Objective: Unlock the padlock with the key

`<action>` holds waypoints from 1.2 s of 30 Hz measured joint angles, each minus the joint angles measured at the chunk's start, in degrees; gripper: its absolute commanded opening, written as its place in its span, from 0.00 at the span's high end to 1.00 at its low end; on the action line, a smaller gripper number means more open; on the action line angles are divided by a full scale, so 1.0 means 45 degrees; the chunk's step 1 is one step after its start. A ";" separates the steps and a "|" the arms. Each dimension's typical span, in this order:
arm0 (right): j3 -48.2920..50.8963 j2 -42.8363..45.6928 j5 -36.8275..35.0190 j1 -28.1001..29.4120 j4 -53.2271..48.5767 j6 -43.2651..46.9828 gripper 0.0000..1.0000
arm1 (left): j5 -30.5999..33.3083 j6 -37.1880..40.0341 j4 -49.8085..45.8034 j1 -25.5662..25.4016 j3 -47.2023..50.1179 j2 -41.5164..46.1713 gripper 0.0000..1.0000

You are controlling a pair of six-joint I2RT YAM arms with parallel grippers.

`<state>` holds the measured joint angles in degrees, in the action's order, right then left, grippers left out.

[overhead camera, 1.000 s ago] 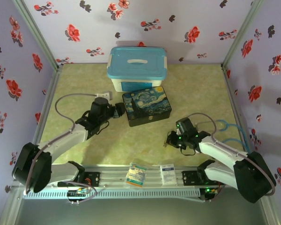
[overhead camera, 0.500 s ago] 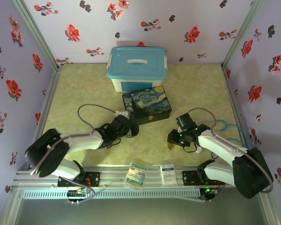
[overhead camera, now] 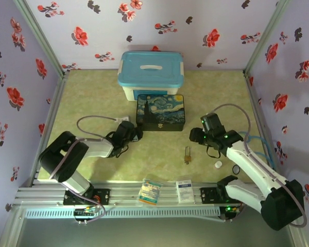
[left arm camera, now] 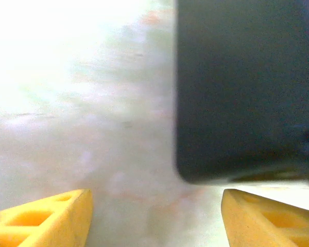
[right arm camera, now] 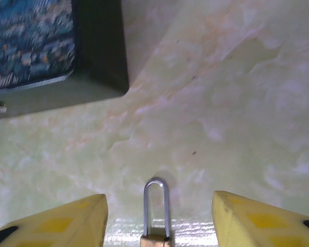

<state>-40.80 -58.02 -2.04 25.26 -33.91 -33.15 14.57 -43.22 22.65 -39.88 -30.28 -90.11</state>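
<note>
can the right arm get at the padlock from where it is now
Probably yes. The padlock lies on the bare table just in front of the right end effector, lined up between its open fingers in the wrist view, with nothing in between.

Lab test booth, floral walls (overhead camera: 144, 20), aluminium rail (overhead camera: 123, 191)

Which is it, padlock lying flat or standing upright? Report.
Lying flat: the padlock rests lengthwise on the table, shackle stretched along the surface.
</note>
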 measured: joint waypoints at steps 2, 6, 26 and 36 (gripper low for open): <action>-0.0049 0.0000 -0.0379 -0.0355 0.0063 0.0146 0.21 | 0.0136 0.0015 -0.0291 0.0078 0.0457 0.0777 0.32; -0.0117 0.0039 -0.1763 -0.1598 0.0593 0.0733 0.08 | 0.0437 0.0554 -0.1379 0.0097 0.0996 0.3619 0.25; 0.6071 -0.4041 -0.4561 -0.4872 1.7228 0.5294 0.08 | 0.1851 0.8772 0.1535 0.7694 0.2317 0.3599 0.00; 0.5289 -0.6994 -0.3104 -0.5639 1.9720 0.5406 0.01 | -0.0986 0.8689 0.5746 0.9185 0.2317 0.0432 0.00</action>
<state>-16.99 -89.49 -16.01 -0.12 54.83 -8.82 10.13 -4.12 48.51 1.45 -19.86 -88.16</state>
